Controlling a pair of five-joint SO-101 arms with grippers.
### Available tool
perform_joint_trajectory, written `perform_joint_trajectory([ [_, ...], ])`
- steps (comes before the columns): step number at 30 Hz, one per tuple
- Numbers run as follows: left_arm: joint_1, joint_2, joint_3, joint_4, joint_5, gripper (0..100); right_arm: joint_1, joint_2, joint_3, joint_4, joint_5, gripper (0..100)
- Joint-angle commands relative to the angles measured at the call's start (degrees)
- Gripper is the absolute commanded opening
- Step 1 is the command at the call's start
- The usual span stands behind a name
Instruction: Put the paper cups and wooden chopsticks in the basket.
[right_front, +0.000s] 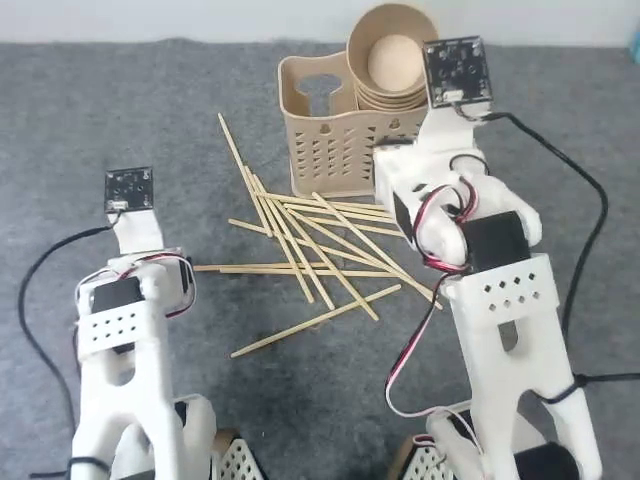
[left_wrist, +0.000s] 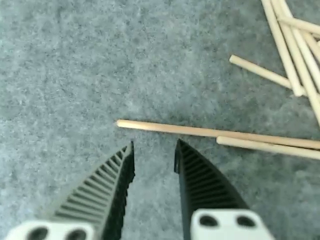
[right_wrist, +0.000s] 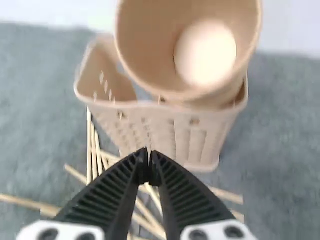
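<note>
The left gripper (left_wrist: 154, 147), jaws parted and empty, hovers just short of a pale wooden chopstick (left_wrist: 200, 131) lying crosswise to it. The right gripper (right_wrist: 149, 155), closed on nothing, faces the beige slotted plastic basket (right_wrist: 165, 130) holding stacked brown paper cups (right_wrist: 150, 50).

A grey mat (right_front: 110, 110) with a mottled, felt-like nap spreads across the high view, reaching the frame's edges at 3, 6 and 9 o'clock. Its far edge runs across at 12 o'clock, and beyond it lies a pale strip (right_front: 150, 18), plain and unmarked. At about 2 o'clock, on the frame's edge, a small blue patch (right_front: 635, 42) sits where mat meets strip; what it is cannot be told.
</note>
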Motion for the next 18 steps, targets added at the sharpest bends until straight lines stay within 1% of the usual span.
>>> perform_joint_trajectory([
  [1,0.2,-1.6,-0.3,-1.3,-0.4,13,0.0,1.5,-1.8,-5.0,2.7,0.8],
  [8,0.2,-1.6,-0.2,-1.4,-0.4,13,0.0,7.7,-9.2,-5.8,2.8,0.8],
  [12,0.2,-1.6,-0.2,-1.4,-0.4,13,2.6,11.5,-13.5,-9.1,2.7,0.8],
  [18,0.2,-1.6,-0.2,-1.4,-0.5,13,5.2,17.7,-21.9,-9.5,2.9,0.8],
])
